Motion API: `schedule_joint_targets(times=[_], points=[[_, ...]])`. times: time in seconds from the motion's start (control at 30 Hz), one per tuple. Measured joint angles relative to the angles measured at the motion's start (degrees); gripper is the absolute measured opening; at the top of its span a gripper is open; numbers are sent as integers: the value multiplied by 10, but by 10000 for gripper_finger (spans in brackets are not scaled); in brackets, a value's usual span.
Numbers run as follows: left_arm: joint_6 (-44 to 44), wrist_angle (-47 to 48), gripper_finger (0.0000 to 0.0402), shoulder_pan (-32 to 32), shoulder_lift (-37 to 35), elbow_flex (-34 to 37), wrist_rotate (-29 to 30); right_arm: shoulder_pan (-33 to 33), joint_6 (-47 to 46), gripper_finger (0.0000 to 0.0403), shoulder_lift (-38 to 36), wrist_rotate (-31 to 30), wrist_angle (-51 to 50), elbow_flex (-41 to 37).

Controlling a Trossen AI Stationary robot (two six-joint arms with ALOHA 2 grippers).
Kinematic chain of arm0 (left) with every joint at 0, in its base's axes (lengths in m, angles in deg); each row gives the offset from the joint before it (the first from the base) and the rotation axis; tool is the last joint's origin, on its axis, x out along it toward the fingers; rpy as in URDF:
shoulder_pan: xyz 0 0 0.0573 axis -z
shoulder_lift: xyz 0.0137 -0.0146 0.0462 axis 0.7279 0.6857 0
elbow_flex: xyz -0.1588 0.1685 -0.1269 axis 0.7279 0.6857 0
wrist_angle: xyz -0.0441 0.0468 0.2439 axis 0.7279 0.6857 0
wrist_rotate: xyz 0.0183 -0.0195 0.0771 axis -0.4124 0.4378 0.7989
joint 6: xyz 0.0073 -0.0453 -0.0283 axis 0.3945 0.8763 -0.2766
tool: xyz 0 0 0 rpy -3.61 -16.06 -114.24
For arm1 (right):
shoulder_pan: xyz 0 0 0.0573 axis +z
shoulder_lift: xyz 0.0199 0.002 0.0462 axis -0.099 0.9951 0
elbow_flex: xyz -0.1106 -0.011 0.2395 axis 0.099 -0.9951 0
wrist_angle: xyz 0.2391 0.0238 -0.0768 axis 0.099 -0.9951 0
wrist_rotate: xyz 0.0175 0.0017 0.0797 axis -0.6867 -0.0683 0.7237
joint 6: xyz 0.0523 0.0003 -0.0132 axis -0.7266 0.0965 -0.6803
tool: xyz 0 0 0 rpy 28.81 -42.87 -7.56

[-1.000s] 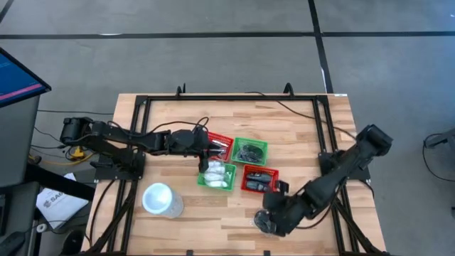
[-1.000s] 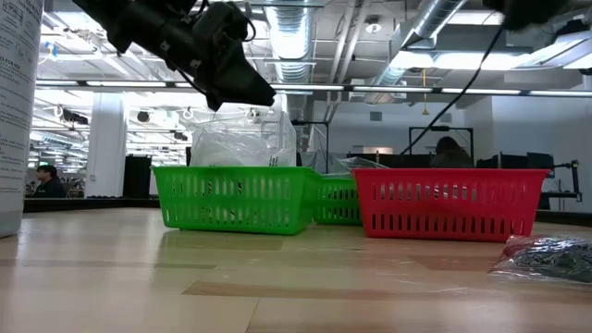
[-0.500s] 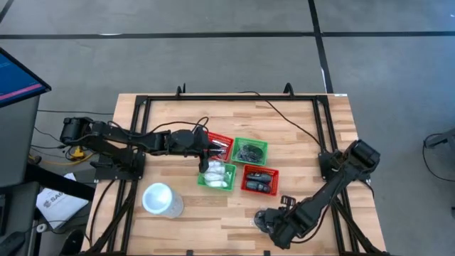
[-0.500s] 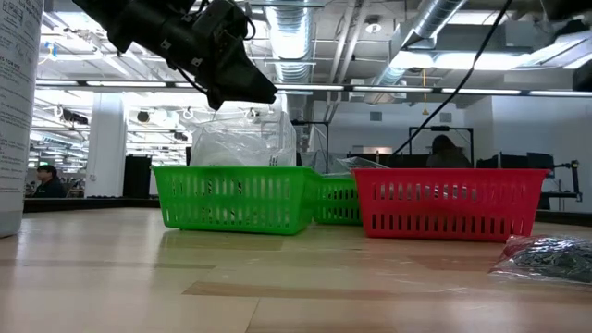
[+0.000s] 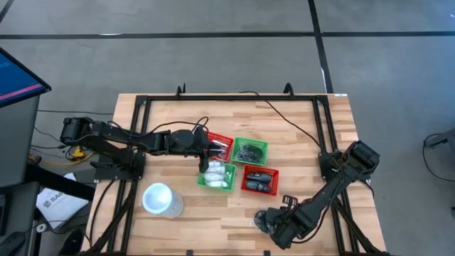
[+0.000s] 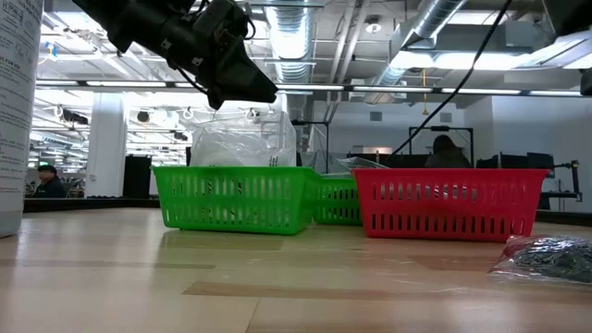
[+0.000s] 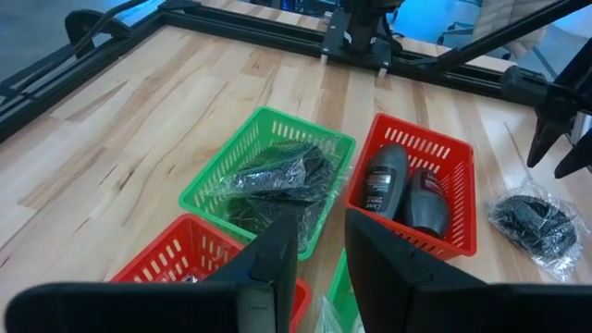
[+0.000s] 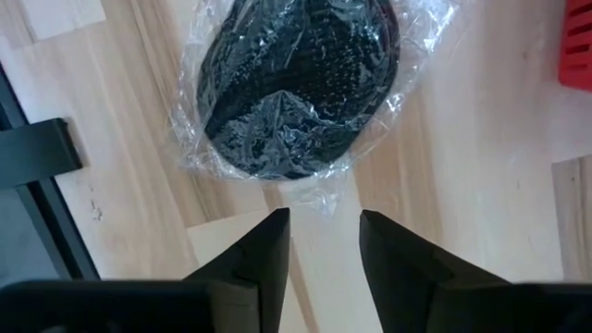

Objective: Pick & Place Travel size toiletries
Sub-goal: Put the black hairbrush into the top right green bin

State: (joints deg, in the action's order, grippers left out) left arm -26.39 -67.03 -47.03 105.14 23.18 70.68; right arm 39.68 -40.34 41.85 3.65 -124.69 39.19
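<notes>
A black round bundle in clear wrap (image 8: 296, 83) lies on the wooden table near its near edge; it also shows in the high view (image 5: 261, 220) and the low view (image 6: 550, 254). My right gripper (image 8: 324, 245) is open just short of the bundle, in the high view (image 5: 274, 226) on its right side, touching nothing. My left gripper (image 7: 321, 250) is open and empty, hovering over the baskets (image 5: 212, 153). White crinkly packets (image 5: 216, 173) fill one green basket, black bundles (image 7: 277, 176) lie in another, and dark bottles (image 7: 407, 190) lie in a red basket.
Four small baskets stand grouped mid-table: red (image 5: 222, 144), green (image 5: 250, 151), green (image 5: 217, 176), red (image 5: 259, 179). A large white cup (image 5: 160, 199) stands at the near left. A black frame (image 5: 142, 107) runs round the table. People show in the room behind.
My right gripper has moved down toward the black bundle, then held still. The bundle has stayed where it was.
</notes>
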Motion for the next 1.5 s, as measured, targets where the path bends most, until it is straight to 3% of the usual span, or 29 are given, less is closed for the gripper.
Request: schedule_joint_targets(times=[0.4, 1.5], points=[[0, 0, 85, 0, 0, 0, 0, 1, 0, 139, 21, 1, 5, 0], [0, 0, 85, 0, 0, 0, 0, -13, 52, 122, 50, -7, 64, 0]])
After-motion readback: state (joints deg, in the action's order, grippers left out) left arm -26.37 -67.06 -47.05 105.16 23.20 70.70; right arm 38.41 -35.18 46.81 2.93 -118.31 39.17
